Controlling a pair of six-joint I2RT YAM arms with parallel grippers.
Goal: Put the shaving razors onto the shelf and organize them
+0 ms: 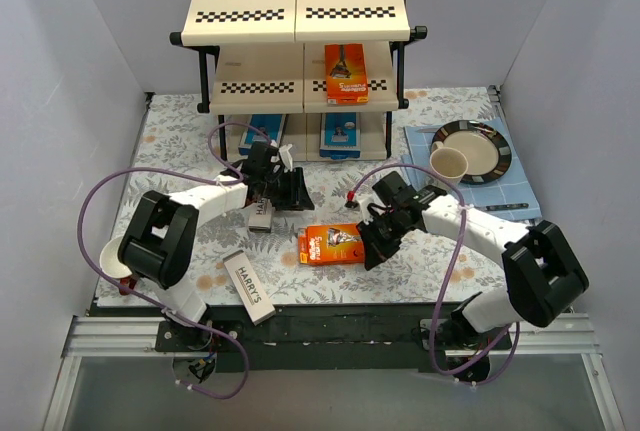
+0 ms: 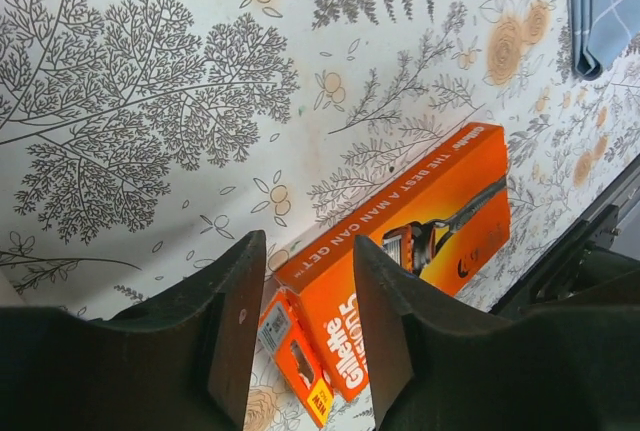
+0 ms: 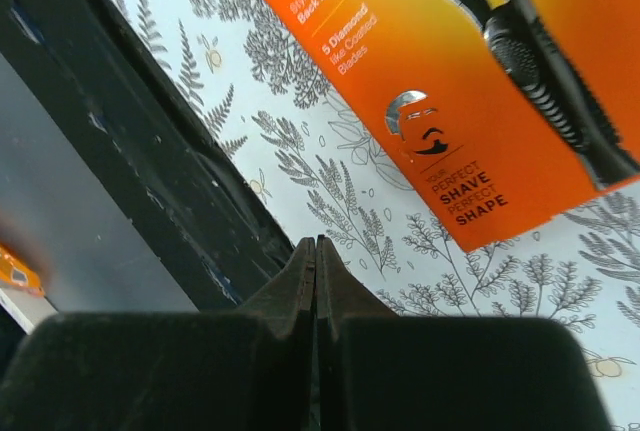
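Observation:
The shelf [image 1: 297, 11] stands at the back. An orange Gillette pack [image 1: 346, 74] lies on its middle tier at the right. Two blue-and-white boxes [image 1: 262, 134] [image 1: 339, 135] lie on the bottom tier. A second orange Gillette pack [image 1: 333, 244] lies flat on the table; it also shows in the left wrist view [image 2: 420, 241] and the right wrist view [image 3: 480, 101]. One HARRY'S box [image 1: 260, 214] lies just below my left arm's wrist, another [image 1: 249, 285] near the front edge. My left gripper [image 1: 290, 189] [image 2: 308, 251] is open and empty above the table. My right gripper [image 1: 375, 246] [image 3: 316, 243] is shut and empty, right of the orange pack.
A dark-rimmed plate [image 1: 480, 133] with a beige mug [image 1: 449, 163] sits on a blue cloth [image 1: 515, 191] at the right; the cloth also shows in the left wrist view [image 2: 605, 1]. The table's black front edge [image 3: 130, 151] runs close to my right gripper.

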